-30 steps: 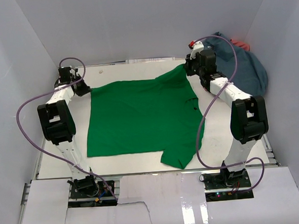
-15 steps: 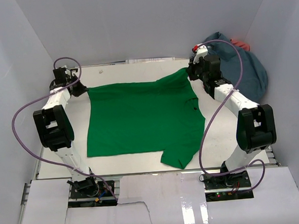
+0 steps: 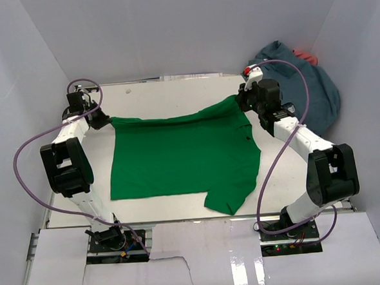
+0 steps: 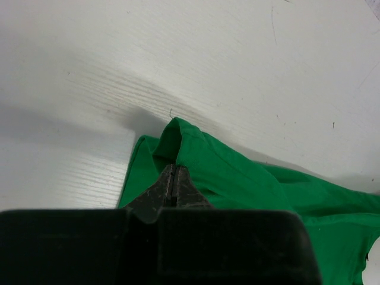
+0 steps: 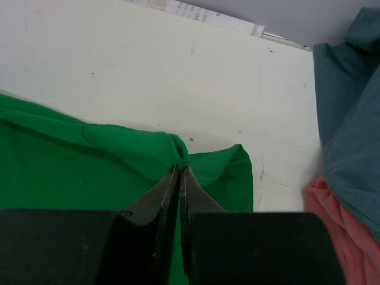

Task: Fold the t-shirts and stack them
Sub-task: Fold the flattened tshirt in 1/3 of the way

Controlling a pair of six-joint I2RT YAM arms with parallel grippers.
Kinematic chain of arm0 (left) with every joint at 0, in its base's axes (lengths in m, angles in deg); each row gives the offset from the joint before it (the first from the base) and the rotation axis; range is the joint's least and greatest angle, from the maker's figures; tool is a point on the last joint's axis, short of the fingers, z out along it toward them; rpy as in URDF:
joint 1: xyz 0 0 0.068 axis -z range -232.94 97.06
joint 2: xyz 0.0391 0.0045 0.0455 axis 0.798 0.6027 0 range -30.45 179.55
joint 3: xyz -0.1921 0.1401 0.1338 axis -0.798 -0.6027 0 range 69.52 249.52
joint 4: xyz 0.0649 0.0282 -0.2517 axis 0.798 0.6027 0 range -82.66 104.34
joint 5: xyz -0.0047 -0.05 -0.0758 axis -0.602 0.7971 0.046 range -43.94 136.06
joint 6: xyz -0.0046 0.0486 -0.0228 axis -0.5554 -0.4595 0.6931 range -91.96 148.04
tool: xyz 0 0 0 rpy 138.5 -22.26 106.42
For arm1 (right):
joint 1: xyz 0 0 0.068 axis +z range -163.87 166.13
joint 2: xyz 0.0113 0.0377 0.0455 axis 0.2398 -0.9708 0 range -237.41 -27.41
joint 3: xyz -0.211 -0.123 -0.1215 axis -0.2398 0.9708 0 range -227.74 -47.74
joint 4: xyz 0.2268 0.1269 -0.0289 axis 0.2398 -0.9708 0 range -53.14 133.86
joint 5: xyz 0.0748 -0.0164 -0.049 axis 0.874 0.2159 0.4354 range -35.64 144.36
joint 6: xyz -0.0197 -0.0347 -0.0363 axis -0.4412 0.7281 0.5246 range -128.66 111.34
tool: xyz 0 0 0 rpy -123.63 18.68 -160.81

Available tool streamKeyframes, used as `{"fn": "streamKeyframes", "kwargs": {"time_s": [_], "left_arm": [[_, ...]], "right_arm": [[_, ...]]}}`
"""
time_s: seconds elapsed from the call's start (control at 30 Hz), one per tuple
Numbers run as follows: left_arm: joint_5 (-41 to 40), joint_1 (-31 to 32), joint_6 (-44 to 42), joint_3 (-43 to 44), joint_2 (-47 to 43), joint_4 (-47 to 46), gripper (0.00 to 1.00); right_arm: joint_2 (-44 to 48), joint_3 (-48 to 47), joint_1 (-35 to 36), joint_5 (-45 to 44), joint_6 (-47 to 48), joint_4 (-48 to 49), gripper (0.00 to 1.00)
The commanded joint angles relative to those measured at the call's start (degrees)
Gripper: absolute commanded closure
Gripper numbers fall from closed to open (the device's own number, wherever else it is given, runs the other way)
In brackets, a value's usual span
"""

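The green t-shirt [image 3: 181, 157] lies spread on the white table, its far edge lifted and drawn toward the near side. My left gripper [image 3: 104, 118] is shut on the shirt's far left corner [image 4: 178, 133]. My right gripper [image 3: 240, 100] is shut on the far right corner [image 5: 184, 155]. Both hold the cloth a little above the table. The slate blue-grey t-shirt [image 3: 312, 83] lies bunched at the far right, also in the right wrist view [image 5: 350, 119]. The coral red t-shirt [image 3: 307, 56] peeks out behind it, also in the right wrist view [image 5: 338, 228].
The white table [image 3: 174, 95] is walled by pale panels on the left, back and right. A sleeve of the green shirt hangs near the front edge [image 3: 229, 201]. Purple cables loop off both arms.
Both grippers have drawn the shirt's far edge toward the near side, and the edge now hangs in a shallow curve between them. The left arm has moved further left.
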Motion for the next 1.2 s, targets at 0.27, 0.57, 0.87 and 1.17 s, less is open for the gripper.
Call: {"fn": "streamKeyframes", "kwargs": {"time_s": [0.27, 0.57, 0.87, 1.17], "left_arm": [[-0.26, -0.43, 0.3, -5.09, -6.78, -1.65, 1.0], [-0.44, -0.43, 0.21, -7.29, -8.37, -2.26, 1.0], [-0.44, -0.43, 0.12, -9.31, -9.95, -2.52, 1.0], [-2.19, -0.43, 0.56, -13.26, -12.41, -2.61, 1.0]], "right_arm": [[7.38, 5.28, 1.02, -2.2, 0.03, 2.21, 0.92], [11.69, 8.89, 1.54, -2.81, 0.04, 1.24, 0.92], [13.63, 12.49, 2.33, -2.9, 0.04, -0.52, 0.92], [15.29, 17.14, 3.12, -5.63, -2.95, -2.36, 0.92]]}}
